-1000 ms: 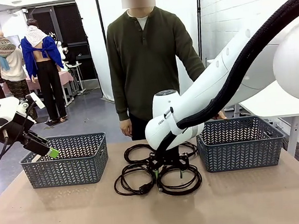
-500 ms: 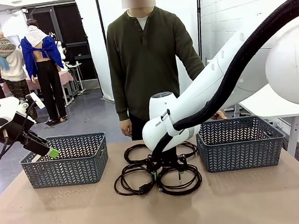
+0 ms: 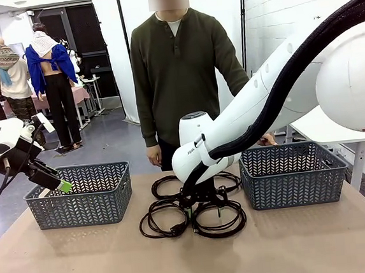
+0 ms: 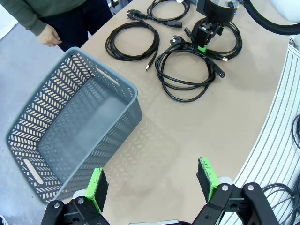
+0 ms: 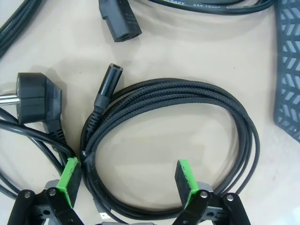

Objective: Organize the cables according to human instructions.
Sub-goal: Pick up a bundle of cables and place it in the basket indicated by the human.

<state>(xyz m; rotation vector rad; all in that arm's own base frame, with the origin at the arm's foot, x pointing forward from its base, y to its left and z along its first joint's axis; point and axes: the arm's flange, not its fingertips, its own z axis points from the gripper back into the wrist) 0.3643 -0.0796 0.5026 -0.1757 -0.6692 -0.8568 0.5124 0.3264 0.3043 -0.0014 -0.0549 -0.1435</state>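
We see a tan table (image 3: pixel 193 263) in a room with white curtains (image 3: pixel 110 60) and a pale brick wall (image 3: pixel 280 6). The cables (image 3: pixel 176 229) lie mid-table between two grey baskets (image 3: pixel 79 198). The right gripper (image 5: pixel 126 180) spreads wide astride a braided coil (image 5: pixel 187 91). The left gripper (image 4: pixel 152 185) gapes empty beside a basket. One cord (image 5: pixel 206 5) bears print partly reading "3X0.75mm²".

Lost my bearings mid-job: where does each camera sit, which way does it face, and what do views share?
Front: fixed on the robot's side, facing across the table at the person; both arms show, right gripper down among the cables.
Left wrist: by the left basket, looking down; own left gripper open at bottom.
Right wrist: low over a braided cable, own jaws open astride its strands.
Shared: front and left wrist both show the cables and the right gripper.
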